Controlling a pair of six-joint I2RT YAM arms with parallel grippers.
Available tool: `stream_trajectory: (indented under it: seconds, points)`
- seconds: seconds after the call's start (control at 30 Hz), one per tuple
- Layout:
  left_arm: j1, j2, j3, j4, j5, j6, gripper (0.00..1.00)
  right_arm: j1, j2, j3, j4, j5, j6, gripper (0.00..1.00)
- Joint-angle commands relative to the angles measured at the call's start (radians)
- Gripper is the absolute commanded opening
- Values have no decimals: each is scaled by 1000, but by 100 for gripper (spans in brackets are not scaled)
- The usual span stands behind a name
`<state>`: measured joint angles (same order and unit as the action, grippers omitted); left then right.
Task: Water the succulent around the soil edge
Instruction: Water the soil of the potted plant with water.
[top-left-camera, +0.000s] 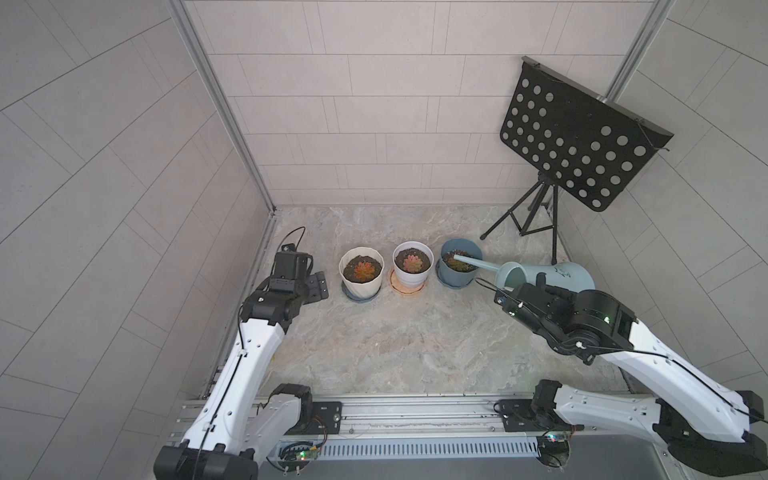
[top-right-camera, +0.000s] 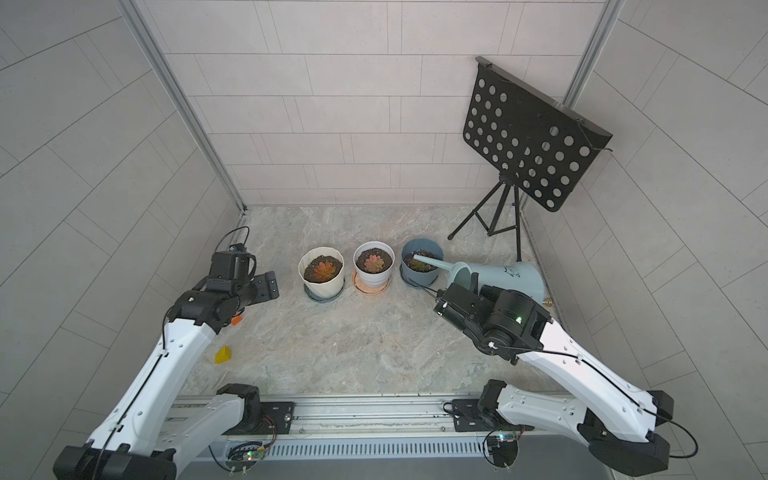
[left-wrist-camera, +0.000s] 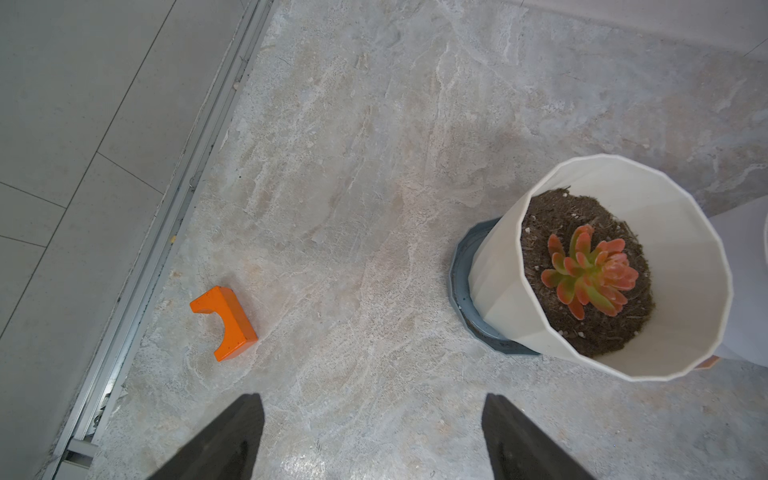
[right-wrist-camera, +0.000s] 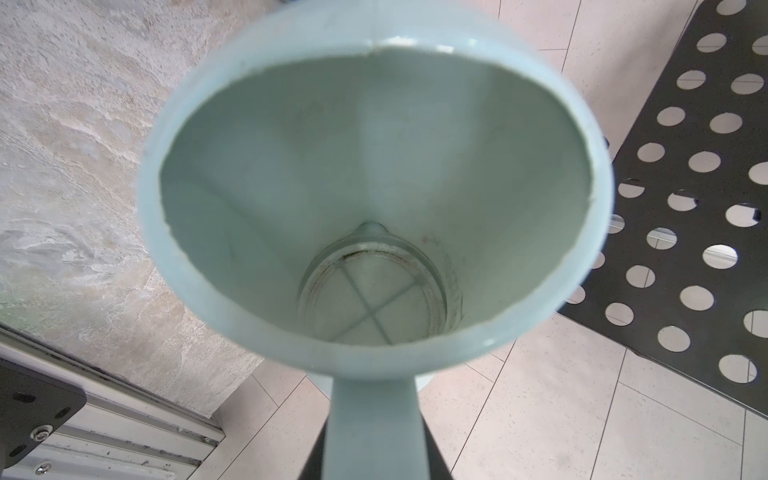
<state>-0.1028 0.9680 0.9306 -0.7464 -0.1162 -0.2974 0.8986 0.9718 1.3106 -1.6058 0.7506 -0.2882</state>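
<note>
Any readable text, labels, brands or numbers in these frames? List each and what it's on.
Dark script mark on the side of the watering can: too small and blurred to read in both top views.
Music stand, orange block: no lettering visible.
Nothing else legible.

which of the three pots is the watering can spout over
The blue pot, the only non-white one, at the row's right end: the watering can's spout reaches over its soil.

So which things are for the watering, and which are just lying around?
For the job: watering can, blue pot, right gripper holding it.
Lying about: ribbed white pot, round white pot, music stand, orange block, yellow block, open left gripper.
</note>
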Motion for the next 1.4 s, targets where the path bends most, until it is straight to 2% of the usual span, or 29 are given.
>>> stream_trajectory:
  seconds: [0.0,0.6,0.93,1.37]
  points:
    - [8,5,4,-1,-5,9,90,3,-29,-13,-184,64,-19,0]
    - [18,14,4,-2,-8,8,89,-60,-137,-66,-186,48,-116,0]
    - [19,16,4,-3,-12,10,90,-111,-194,-90,-186,29,-124,0]
    - [21,16,6,-3,-7,11,90,-162,-178,-78,-184,55,-117,0]
